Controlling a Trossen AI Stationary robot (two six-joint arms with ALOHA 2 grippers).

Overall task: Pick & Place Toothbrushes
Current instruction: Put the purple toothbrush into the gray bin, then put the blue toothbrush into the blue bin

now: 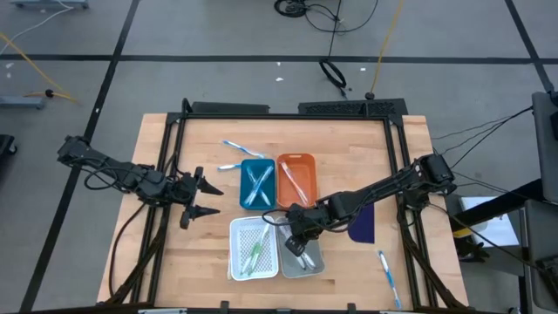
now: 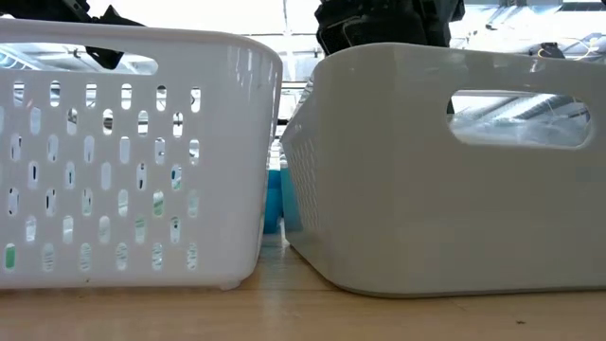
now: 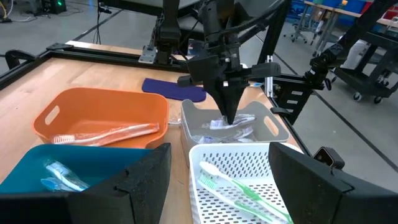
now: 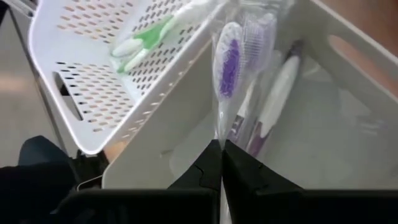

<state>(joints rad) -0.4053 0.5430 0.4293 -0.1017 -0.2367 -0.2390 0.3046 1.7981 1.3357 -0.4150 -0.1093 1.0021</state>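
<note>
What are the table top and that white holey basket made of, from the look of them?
The table top looks like pale wood with a smooth finish: plank seams and grain run across it. The white basket seems moulded plastic, slightly glossy, with rounded corners and even rows of slots in its walls and floor. Neither can be confirmed by sight alone.

place: robotics lab | evidence: wooden bench (image 1: 349, 148); floor cables (image 1: 331, 70); metal equipment stands (image 3: 367, 56)

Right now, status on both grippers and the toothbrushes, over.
Right gripper shut, tip down in grey tray on a purple-and-white toothbrush. Left gripper open, waiting left of the trays. Loose toothbrushes on table. Nothing blocking.
</note>
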